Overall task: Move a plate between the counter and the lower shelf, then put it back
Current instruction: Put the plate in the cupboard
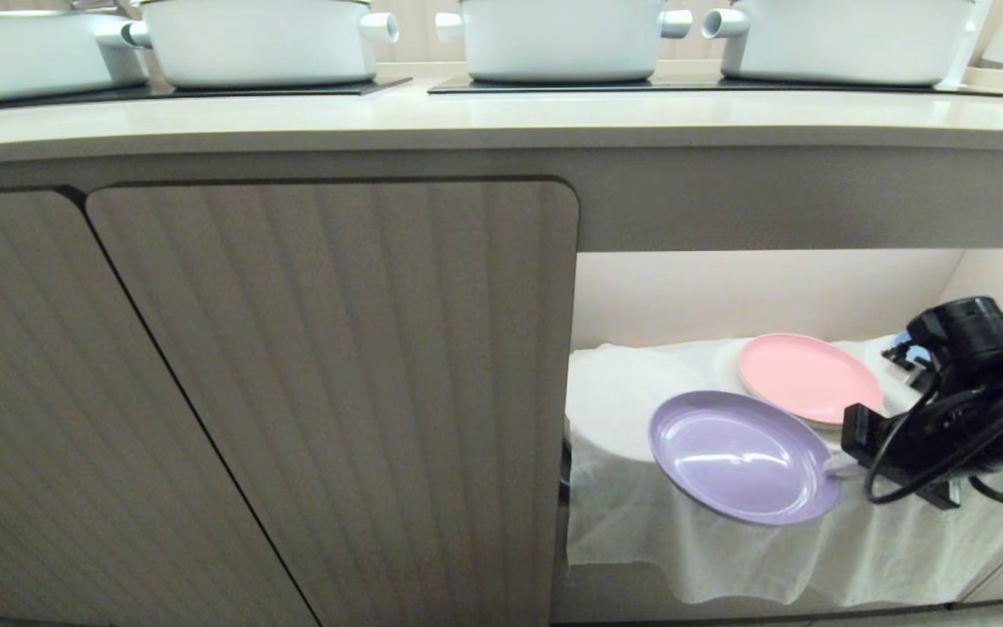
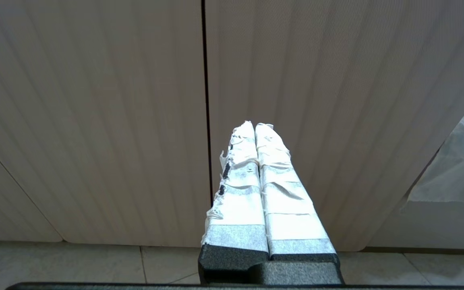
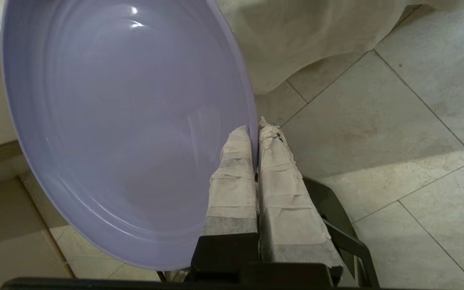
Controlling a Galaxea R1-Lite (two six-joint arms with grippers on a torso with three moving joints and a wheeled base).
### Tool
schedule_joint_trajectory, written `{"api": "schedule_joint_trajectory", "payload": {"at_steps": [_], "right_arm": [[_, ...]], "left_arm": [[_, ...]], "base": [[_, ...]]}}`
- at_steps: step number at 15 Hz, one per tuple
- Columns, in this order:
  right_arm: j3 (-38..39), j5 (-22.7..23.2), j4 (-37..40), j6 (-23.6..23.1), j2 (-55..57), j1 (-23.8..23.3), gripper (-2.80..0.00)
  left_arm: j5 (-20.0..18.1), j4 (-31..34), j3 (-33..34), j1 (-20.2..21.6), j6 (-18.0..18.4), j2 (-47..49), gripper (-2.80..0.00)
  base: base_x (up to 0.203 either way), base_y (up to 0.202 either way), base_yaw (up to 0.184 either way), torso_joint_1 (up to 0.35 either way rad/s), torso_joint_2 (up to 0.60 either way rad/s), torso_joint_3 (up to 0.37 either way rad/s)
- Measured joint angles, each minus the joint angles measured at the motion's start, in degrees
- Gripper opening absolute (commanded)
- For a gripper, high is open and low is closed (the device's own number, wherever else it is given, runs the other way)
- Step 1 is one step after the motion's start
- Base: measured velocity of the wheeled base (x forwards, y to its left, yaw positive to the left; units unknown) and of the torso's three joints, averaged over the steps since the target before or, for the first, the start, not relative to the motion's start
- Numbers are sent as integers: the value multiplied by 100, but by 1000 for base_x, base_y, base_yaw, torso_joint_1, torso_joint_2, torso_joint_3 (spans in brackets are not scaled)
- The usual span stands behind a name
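So the right end effector (image 1: 841, 463) is pinched onto the right rim of the plate (image 1: 741, 455), holding it tilted just out front of the shelf (image 1: 780, 296), with the table (image 1: 501, 117) well above it, while the left end effector (image 2: 255, 131) sits closed and empty by the doors.

Counter: long smooth beige-cream worktop (image 1: 501, 117) with a thick front edge.
On the counter: two black rectangular hob panels (image 1: 710, 85); the white round pots (image 1: 562, 39) stand on them.
Lower shelf: low cream-walled recess (image 1: 763, 296), covered by a thin white cloth (image 1: 728, 557) hanging over the front.
On the cloth: a round pink plastic plate (image 1: 806, 376).
Floor: pale stone tiles (image 3: 397, 133).
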Motion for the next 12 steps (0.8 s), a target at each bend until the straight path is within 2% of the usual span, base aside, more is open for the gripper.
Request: {"api": "schedule_joint_trajectory", "payload": {"at_steps": [4, 12], "right_arm": [[-244, -263, -173, 96, 371, 139, -280], [-270, -383, -351, 93, 609, 184, -280]], "left_arm": [[-2, -1, 0, -2, -1, 0, -280], [-1, 1, 0, -2, 1, 0, -280]], "base": [[0, 0, 0, 0, 0, 0], [0, 0, 0, 0, 0, 0]]}}
